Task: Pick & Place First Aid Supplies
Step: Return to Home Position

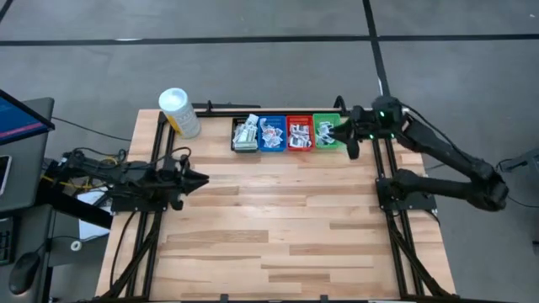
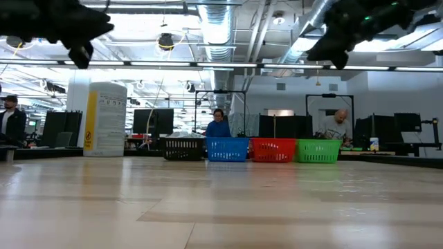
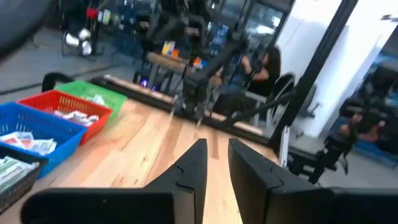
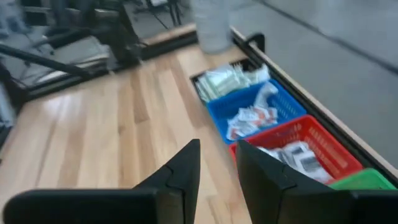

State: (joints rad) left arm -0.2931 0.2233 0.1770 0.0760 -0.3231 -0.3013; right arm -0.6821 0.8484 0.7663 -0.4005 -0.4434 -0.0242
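The white tub (image 1: 178, 112) stands upright at the counter (image 1: 278, 236) back edge, far left of the green bin (image 2: 318, 151). My left gripper (image 1: 200, 178) hangs over bare wood, also well left of the green bin and nearer the front, released with a narrow slit between its fingers and grasping nothing. The black bin (image 2: 184, 149), blue bin (image 2: 227, 149) and red bin (image 2: 273, 149) line up in a row leading to the green bin's left side. First aid packets (image 1: 299, 135) lie heaped in all four. My right gripper (image 1: 339, 133) hovers above the green bin's right rim, released and empty.
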